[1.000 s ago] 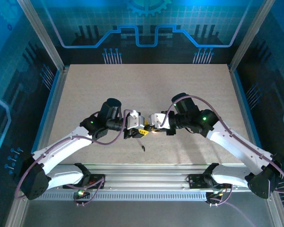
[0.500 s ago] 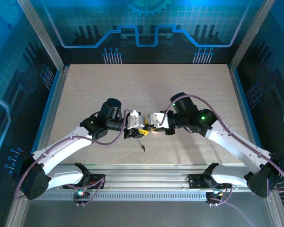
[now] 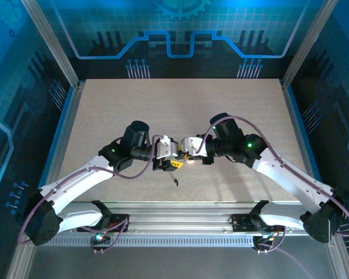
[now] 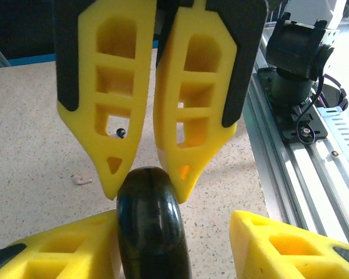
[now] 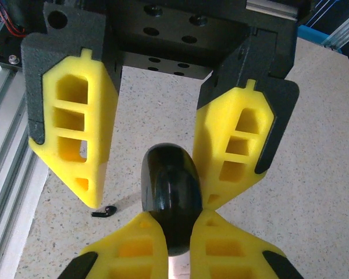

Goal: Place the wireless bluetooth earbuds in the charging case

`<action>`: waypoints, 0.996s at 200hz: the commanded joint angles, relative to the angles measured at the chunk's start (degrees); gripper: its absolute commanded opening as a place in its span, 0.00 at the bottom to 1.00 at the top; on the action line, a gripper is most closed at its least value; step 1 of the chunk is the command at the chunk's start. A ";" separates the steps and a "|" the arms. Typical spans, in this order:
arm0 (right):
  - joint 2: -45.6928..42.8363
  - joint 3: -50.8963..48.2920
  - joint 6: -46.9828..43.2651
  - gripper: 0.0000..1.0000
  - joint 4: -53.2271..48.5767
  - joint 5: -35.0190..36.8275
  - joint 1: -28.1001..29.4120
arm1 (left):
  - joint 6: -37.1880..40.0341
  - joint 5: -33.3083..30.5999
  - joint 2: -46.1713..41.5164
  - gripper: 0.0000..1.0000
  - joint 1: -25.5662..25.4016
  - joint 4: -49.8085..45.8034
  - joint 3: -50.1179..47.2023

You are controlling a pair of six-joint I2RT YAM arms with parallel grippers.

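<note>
Black earbud (image 5: 106, 211) lies on the table, rail side of the case (image 5: 170, 186). Right gripper (image 5: 175, 225) is clamped on the case. Left gripper (image 4: 174, 218) has jaws apart around the case, no grip. Pale earbud (image 4: 81, 179) lies off the case's far side. Suggest drawing the left gripper straight back without nudging the case. Table beyond is bare.

Glossy black charging case (image 5: 170, 197), yellow pincer fingers (image 5: 104, 145), speckled beige table (image 4: 35, 128), whitish earbud (image 4: 81, 180)
</note>
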 commanded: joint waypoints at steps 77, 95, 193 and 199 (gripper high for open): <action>-2.02 -0.91 1.18 0.09 1.40 -0.72 0.17 | 1.67 1.18 0.52 0.43 -1.09 -0.03 -0.55; -2.28 -0.76 1.36 0.10 1.49 -1.04 0.14 | 1.44 0.39 0.27 0.47 -1.10 0.07 -0.81; -2.32 -0.40 1.51 0.10 1.31 -1.11 0.08 | 1.15 -0.43 -0.98 0.24 -1.11 0.16 -1.28; -2.36 -0.47 1.56 0.11 1.38 -1.07 0.09 | 1.16 -0.36 -0.98 0.23 -1.04 0.16 -1.27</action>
